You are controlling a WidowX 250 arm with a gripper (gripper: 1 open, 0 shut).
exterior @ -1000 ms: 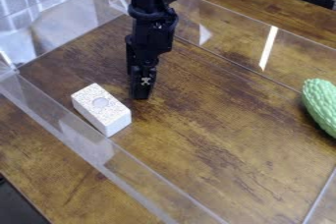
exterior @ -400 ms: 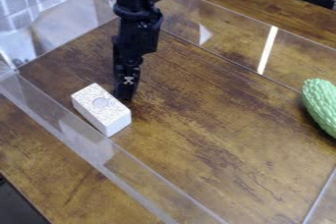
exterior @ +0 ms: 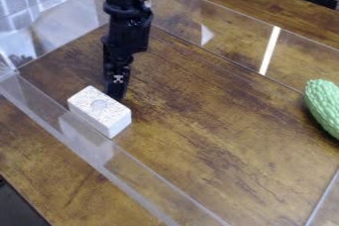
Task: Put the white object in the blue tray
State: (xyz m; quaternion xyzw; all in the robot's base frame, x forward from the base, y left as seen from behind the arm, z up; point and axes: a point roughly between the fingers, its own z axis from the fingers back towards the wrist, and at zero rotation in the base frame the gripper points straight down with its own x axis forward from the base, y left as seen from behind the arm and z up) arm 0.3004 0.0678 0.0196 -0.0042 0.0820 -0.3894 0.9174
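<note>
A big brown wooden table (exterior: 225, 121) fills the room in front of me, with shiny clear sheets standing up as walls on it that catch the light. A bright white streak of light sits on the shine, far off to the right of the hand.

A tall black robot arm (exterior: 126, 12) comes down from the top, pointing almost straight down at the table. At its bottom end is the hand (exterior: 115, 83), a small black gripper. It is low, close over the wood. From here the fingers look like one dark lump, so their gap is hard to see, but they are spread wide apart and nothing is in them.

Far to the right of the hand, right at the edge of what I can see, lies a green bumpy thing (exterior: 323, 106), shaped like an egg. It is well away from the hand.

The white block (exterior: 99, 110) lies flat on the table just below and a little to the left of the hand, nearer to me than the hand is. It is very close to the fingertips, and I cannot tell if they touch its far edge. Its top is speckled, with a faint round mark on it. The hand is not gripping it.
</note>
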